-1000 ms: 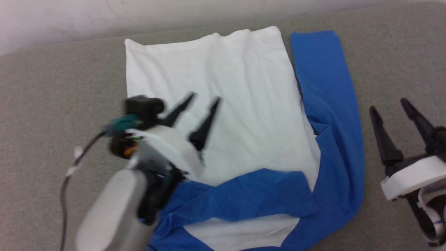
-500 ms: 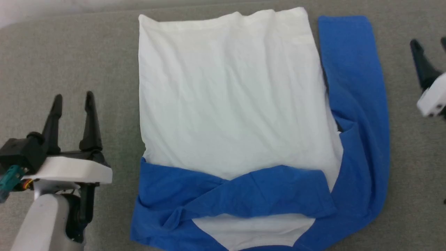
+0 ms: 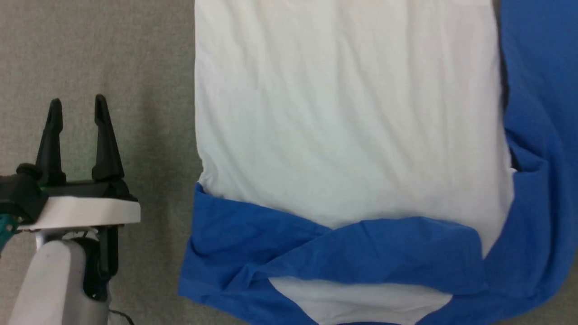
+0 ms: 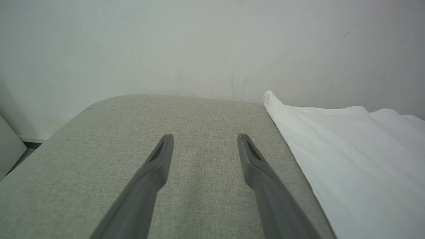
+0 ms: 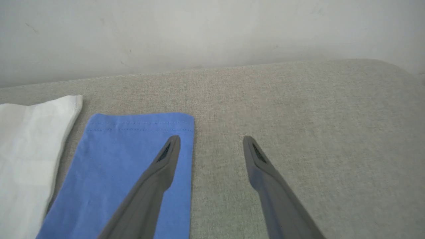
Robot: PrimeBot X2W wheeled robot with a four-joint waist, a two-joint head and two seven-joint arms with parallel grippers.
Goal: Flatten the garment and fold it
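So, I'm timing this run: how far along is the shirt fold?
Done: the garment lies flat, one blue sleeve folded across it. In hand: nothing; left gripper open beside it, right gripper open by the other sleeve. Left: folding that sleeve in, then the body.

A grey woven surface (image 3: 113, 54) meets a scuffed pale wall (image 4: 166, 43).
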